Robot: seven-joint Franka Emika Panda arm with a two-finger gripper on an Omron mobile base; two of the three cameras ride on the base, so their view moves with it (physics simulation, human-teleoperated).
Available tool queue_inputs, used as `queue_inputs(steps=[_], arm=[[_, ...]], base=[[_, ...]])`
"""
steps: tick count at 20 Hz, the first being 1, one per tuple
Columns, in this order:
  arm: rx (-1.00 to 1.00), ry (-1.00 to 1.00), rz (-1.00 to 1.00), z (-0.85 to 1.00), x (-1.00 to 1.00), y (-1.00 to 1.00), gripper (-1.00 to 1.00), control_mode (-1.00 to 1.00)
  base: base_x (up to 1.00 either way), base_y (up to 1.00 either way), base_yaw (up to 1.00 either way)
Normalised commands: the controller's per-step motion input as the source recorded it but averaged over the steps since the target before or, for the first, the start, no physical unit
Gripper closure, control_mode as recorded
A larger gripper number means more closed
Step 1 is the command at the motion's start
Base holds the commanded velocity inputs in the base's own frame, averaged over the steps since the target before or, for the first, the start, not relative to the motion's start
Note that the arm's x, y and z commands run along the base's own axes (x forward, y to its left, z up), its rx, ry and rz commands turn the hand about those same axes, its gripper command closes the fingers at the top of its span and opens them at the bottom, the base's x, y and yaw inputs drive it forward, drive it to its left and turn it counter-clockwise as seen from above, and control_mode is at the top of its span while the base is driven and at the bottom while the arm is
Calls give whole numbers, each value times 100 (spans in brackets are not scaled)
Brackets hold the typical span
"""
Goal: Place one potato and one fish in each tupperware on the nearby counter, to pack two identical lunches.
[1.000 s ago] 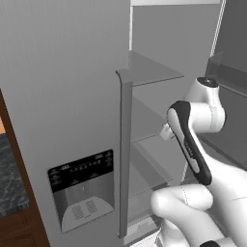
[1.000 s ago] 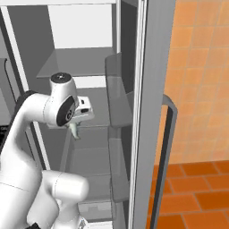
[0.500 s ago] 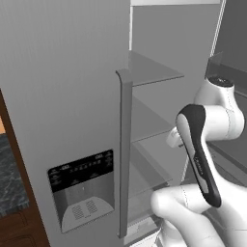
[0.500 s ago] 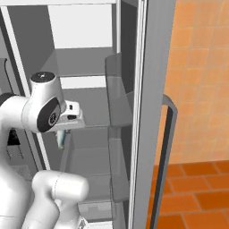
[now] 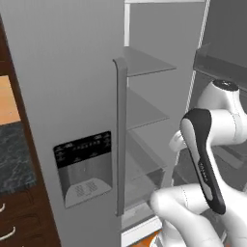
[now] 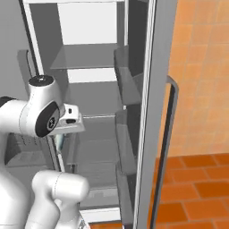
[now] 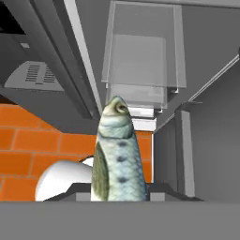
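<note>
The gripper (image 7: 119,194) is pinching the fish (image 7: 117,154) around its middle, and much of the body juts out past the fingertips, head foremost. That long overhang is the worry: even held around its middle, the fish could pivot or slip free on a quick swing. Just beyond, the fridge shelves (image 6: 91,91) and open door (image 6: 154,116) crowd the arm, so the fish could be knocked loose against them.
</note>
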Motion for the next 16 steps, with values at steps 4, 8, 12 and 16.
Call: queue_inputs(steps=[4, 8, 12, 16], arm=[[0, 0, 0, 0, 0, 0, 100, 100], [0, 0, 0, 0, 0, 0, 100, 100], [0, 0, 0, 0, 0, 0, 100, 100], [0, 0, 0, 0, 0, 0, 100, 100]], base=[[-79, 100, 0], [-18, 100, 9], [-8, 100, 15], [-4, 100, 17]])
